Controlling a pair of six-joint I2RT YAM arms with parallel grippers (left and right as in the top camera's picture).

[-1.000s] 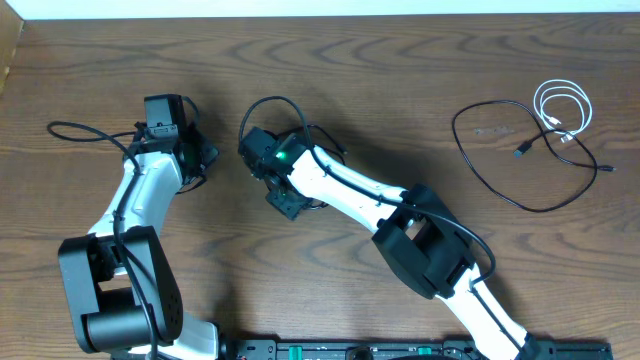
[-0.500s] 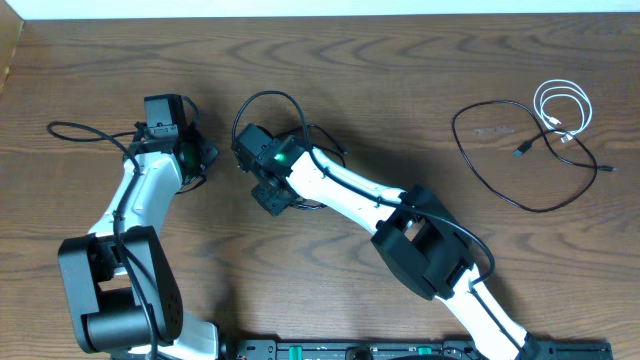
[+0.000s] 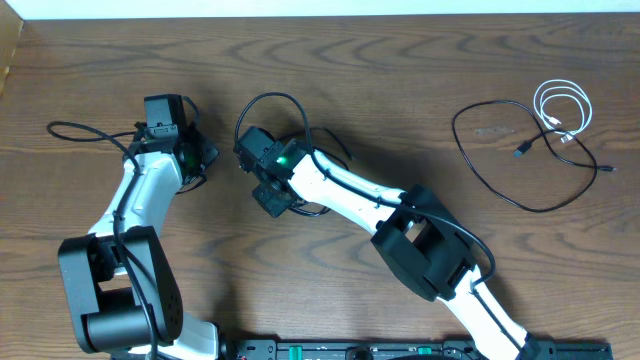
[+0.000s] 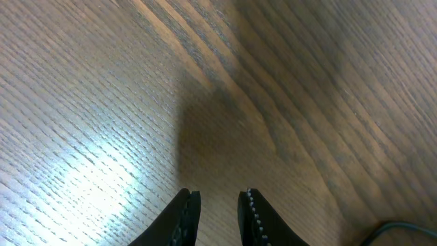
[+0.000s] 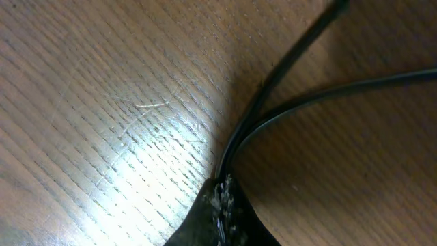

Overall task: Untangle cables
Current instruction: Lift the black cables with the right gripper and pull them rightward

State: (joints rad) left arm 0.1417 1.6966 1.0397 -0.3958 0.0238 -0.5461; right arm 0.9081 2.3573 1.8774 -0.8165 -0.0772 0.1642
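Open table (image 3: pixel 400 90) left of cables (image 3: pixel 521 151)

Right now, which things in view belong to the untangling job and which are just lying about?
Job: loose black cable, far right; white cable coiled by it; held black cable in the shut right pincer.
Lying about: the left arm's own wire; the table.

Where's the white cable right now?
Overhead view: the white cable lies coiled at the table's far right, its end touching a loosely looped black cable.
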